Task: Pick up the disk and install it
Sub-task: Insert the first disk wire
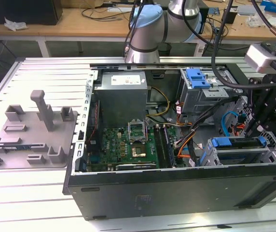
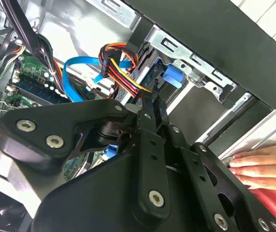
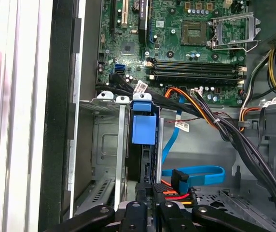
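Hardware on the slatted pale metal surface (image 1: 27,198) counts up as one open black computer case (image 1: 176,193), one green motherboard (image 1: 128,145) inside it, one grey metal power-supply box (image 1: 123,94) and one grey moulded fixture tray (image 1: 29,130) lying at the exterior view's left of the case. One silver-and-blue robot arm (image 1: 150,29) reaches in from behind, and its one black gripper (image 1: 250,129) hangs over the drive cage at the exterior view's right end of the case. Blue plastic pieces number two: a bare blue bracket (image 1: 198,77) on the upper bay, and the blue carrier frame of the disk (image 1: 238,143). The disk stands on edge in the metal drive cage (image 3: 106,145), between its upright rails, close to the case's black side wall. In the first wrist view the disk (image 3: 144,128) shows as a narrow dark edge capped by a square blue tab. The gripper (image 3: 147,189) sits at the disk's near end, right beside one looped blue flat cable (image 3: 196,171) and a bundle of orange, red and black wires (image 2: 118,67). The fingers are nearly closed, but I cannot tell whether they grasp anything. One person's hand (image 2: 258,164) rests on the surface just outside the case.
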